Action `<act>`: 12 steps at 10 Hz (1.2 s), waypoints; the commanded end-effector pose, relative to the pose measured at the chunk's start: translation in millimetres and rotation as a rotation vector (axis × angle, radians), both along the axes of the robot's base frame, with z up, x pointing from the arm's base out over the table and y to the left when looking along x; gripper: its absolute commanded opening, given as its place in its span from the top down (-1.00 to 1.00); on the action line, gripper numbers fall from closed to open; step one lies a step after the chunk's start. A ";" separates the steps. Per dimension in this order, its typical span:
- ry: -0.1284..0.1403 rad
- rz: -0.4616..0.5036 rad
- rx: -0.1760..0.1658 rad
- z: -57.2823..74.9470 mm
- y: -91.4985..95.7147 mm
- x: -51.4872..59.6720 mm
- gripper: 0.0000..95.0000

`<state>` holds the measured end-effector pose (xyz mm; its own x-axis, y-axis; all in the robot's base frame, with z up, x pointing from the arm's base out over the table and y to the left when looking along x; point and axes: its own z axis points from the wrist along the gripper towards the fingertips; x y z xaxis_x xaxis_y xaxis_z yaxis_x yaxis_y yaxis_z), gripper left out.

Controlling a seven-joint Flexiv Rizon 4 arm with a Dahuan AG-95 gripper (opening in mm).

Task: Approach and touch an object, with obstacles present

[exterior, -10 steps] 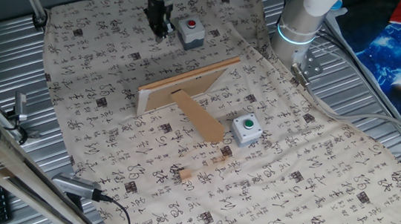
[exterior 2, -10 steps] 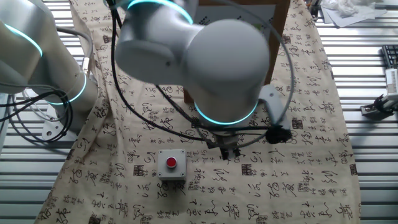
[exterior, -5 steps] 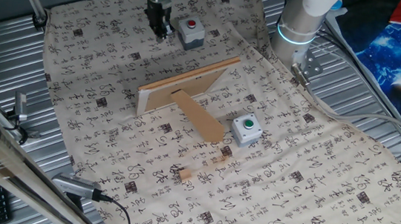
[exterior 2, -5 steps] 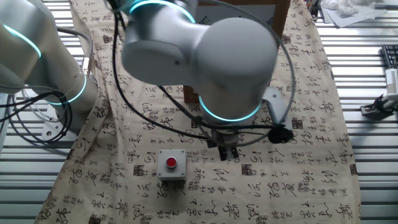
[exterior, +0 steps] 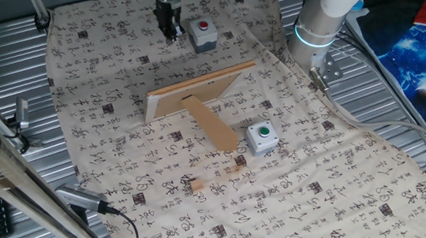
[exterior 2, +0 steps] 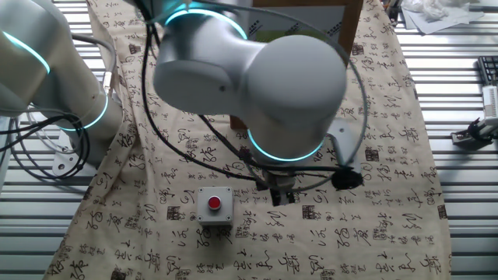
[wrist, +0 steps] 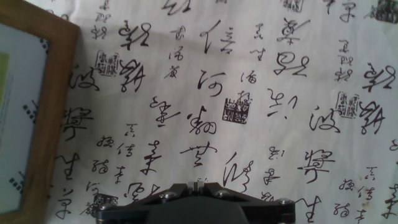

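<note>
My gripper (exterior: 167, 29) hangs low over the printed cloth at the far side, just left of a grey box with a red button (exterior: 201, 33). Its fingers are closed together and hold nothing. In the other fixed view the gripper (exterior 2: 282, 194) is right of the red button box (exterior 2: 215, 204), apart from it. The obstacle, a long tan wooden board (exterior: 200, 92) on its rounded prop leg (exterior: 214, 127), stands mid-cloth in front of the gripper. The hand view shows the closed fingertips (wrist: 196, 184) over cloth and the board's wooden frame (wrist: 62, 93) at the left.
A grey box with a green button (exterior: 260, 137) sits right of the prop leg. Two small wooden bits (exterior: 196, 185) lie on the near cloth. The arm's base (exterior: 318, 27) stands at the back right. Ribbed metal table (exterior: 404, 115) surrounds the cloth.
The gripper has shifted slightly near the red button box and stays shut. The boxes and the board have not moved.
</note>
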<state>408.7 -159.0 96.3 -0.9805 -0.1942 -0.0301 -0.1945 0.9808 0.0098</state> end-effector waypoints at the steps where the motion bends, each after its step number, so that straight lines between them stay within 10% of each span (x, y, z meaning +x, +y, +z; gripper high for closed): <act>1: -0.006 -0.003 0.009 -6.2 -2.0 -1.7 1.00; 12: -0.009 -0.046 0.019 -11.1 -2.2 -10.3 1.00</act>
<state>399.0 -161.2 84.3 -0.9880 -0.1486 -0.0414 -0.1499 0.9883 0.0287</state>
